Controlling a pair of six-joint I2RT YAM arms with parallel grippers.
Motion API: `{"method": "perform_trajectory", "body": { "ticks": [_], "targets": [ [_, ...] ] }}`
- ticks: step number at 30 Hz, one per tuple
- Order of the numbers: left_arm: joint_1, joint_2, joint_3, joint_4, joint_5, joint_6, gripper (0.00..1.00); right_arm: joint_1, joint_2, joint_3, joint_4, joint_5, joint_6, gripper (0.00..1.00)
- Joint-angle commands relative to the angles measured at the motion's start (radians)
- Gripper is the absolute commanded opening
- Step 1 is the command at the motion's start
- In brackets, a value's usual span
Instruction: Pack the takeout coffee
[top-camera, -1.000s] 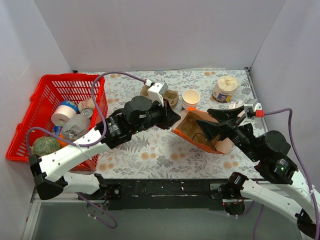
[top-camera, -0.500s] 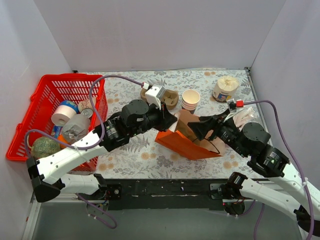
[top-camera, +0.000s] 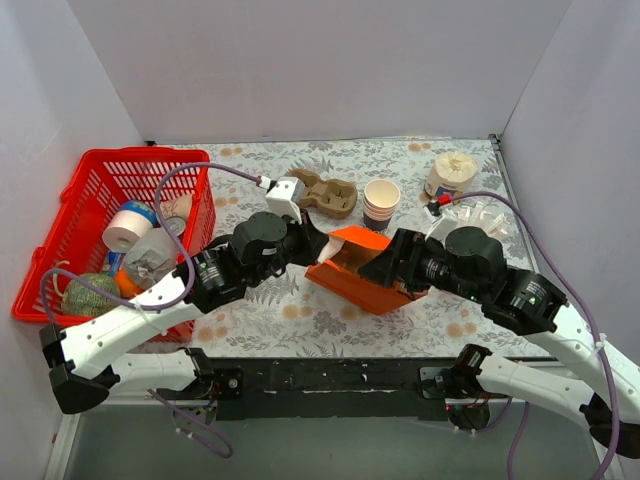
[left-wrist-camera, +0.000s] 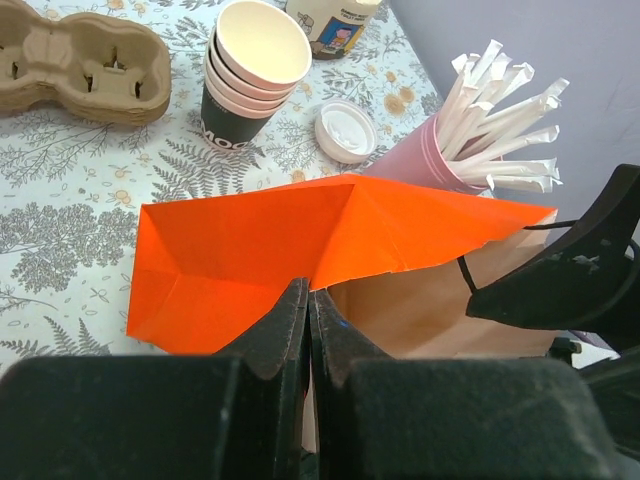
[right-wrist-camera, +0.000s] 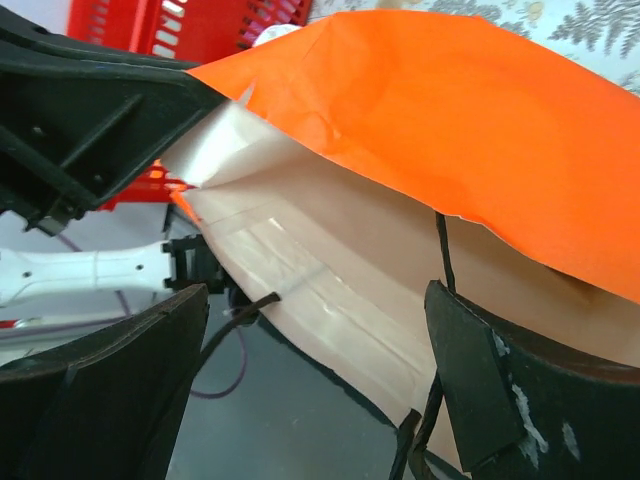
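Observation:
A round cream package with a printed label stands at the back right, away from both grippers; its lower part shows at the top edge of the left wrist view. An orange paper bag with a brown inside lies tilted in the middle, also seen in the left wrist view and the right wrist view. My left gripper is shut on the bag's rim. My right gripper is open at the bag's mouth, with the bag's brown wall between its fingers.
A stack of lidless cups and a brown cup carrier stand behind the bag. A loose white lid and a pink cup of white sticks are beside them. A red basket of goods stands at the left.
The bag has moved left and tipped up. My right gripper has come left to the bag's mouth. My left gripper has drawn back left, still shut on the rim.

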Motion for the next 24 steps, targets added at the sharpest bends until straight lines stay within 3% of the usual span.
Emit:
{"method": "perform_trajectory", "body": {
  "ticks": [1,8,14,17,21,22,24],
  "targets": [
    [0.005,-0.079,-0.031,0.021,-0.060,0.003,0.00,-0.001,-0.026,0.060,-0.012,-0.143,0.051,0.98],
    [0.004,-0.114,-0.046,0.030,-0.048,-0.005,0.00,-0.001,-0.058,-0.012,0.288,-0.406,0.043,0.98],
    [0.005,-0.120,-0.068,0.044,-0.017,-0.002,0.00,-0.001,-0.048,-0.011,0.358,-0.494,0.033,0.98],
    [0.004,-0.131,-0.080,0.082,0.027,0.026,0.00,-0.001,-0.040,0.023,0.304,-0.432,-0.065,0.98],
    [0.005,-0.159,-0.110,0.176,0.072,0.092,0.00,-0.001,-0.040,0.052,0.264,-0.415,-0.319,0.98],
    [0.004,-0.163,-0.117,0.199,0.077,0.104,0.00,-0.001,-0.046,0.051,0.247,-0.417,-0.455,0.98],
    [0.004,-0.163,-0.115,0.243,0.092,0.139,0.00,-0.001,-0.092,-0.004,0.275,-0.373,-0.513,0.98]
  ]
}}
